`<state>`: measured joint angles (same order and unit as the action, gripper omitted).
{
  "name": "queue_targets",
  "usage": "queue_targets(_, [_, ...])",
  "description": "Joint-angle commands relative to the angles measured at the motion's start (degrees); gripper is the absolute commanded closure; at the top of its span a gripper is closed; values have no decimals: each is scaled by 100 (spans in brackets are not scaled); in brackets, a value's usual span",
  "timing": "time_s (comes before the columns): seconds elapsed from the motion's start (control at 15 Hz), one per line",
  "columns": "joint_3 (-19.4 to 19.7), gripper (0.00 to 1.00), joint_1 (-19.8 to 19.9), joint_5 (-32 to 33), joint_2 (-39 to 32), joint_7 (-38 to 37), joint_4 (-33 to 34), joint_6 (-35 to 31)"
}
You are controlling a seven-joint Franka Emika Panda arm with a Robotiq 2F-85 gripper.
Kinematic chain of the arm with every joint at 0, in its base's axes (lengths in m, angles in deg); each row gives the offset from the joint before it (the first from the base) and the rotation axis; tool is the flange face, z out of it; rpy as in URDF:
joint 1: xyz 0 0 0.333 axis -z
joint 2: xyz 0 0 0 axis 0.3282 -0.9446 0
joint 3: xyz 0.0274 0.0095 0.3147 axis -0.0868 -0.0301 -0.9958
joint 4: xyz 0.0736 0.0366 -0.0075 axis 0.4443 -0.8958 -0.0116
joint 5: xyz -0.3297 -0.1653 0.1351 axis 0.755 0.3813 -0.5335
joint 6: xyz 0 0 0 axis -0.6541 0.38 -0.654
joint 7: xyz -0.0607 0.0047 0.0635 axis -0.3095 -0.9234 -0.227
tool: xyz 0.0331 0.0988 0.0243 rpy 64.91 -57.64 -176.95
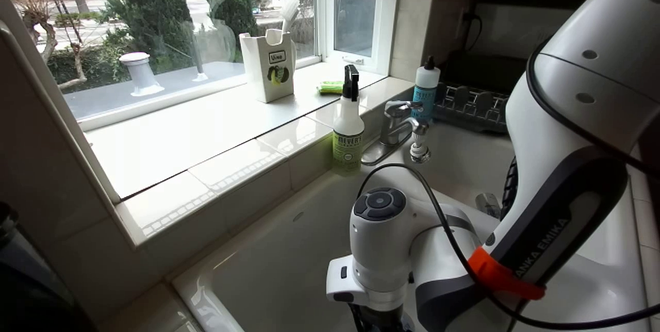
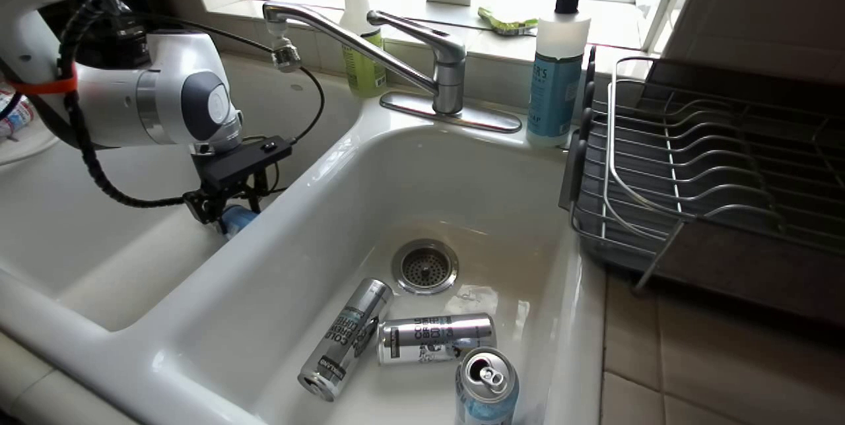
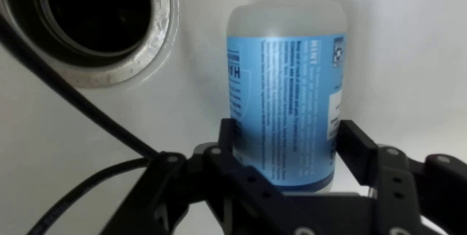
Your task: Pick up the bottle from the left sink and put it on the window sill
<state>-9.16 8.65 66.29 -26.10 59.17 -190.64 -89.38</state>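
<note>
About to grip the blue-labelled bottle (image 3: 284, 107), jaws part open around it; gripper (image 3: 286, 138) sits low in left sink (image 2: 72, 233) (drain (image 3: 96, 16) near the bottle).

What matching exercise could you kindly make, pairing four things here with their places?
1) translucent, blue-labelled cylindrical bottle
2) two silver cylindrical metal cans
3) tall white fruit-painted pitcher
4) slim, black-triggered white-and-green spray bottle

A) on the long pale window sill
B) flanked by the jointed black end effector
C) upright beside the shiny metal faucet
D) lying in the smaller white basin

Pairs: 1-B, 2-D, 3-A, 4-C.
</note>
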Motion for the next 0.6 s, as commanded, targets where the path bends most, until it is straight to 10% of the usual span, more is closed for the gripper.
queue_targets(0.0, [-9,6,22,95,-197,110,156,69])
queue_targets(0.13, [-1,40,18,104,-239,144,173,82])
queue_targets(0.53, [0,55,27,118,-207,135,151,18])
